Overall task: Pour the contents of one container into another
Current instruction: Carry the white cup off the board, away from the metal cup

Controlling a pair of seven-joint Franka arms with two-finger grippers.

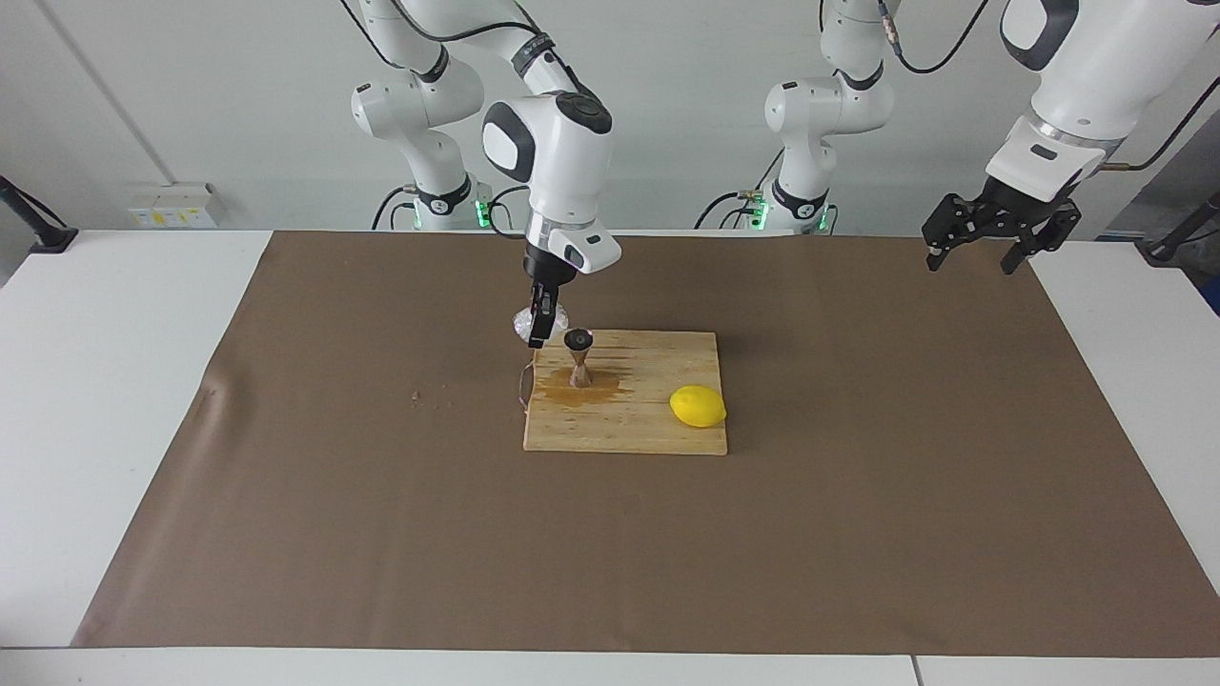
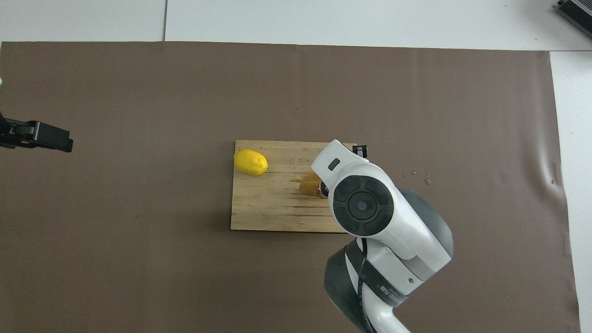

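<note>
Right gripper (image 1: pixel 539 333) pinches crinkled translucent cup (image 1: pixel 525 322) beside hourglass steel jigger (image 1: pixel 578 357)

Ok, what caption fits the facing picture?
Right gripper holds a plastic cup beside the jigger on a wet cutting board.

Lemon (image 2: pixel 250 162) on wooden board (image 2: pixel 270 203); brown stain (image 2: pixel 306 181) mid-board. Right arm (image 2: pixel 377 217) covers the board's corner. Left claw (image 2: pixel 44 137) over mat (image 2: pixel 138 92) edge.
</note>
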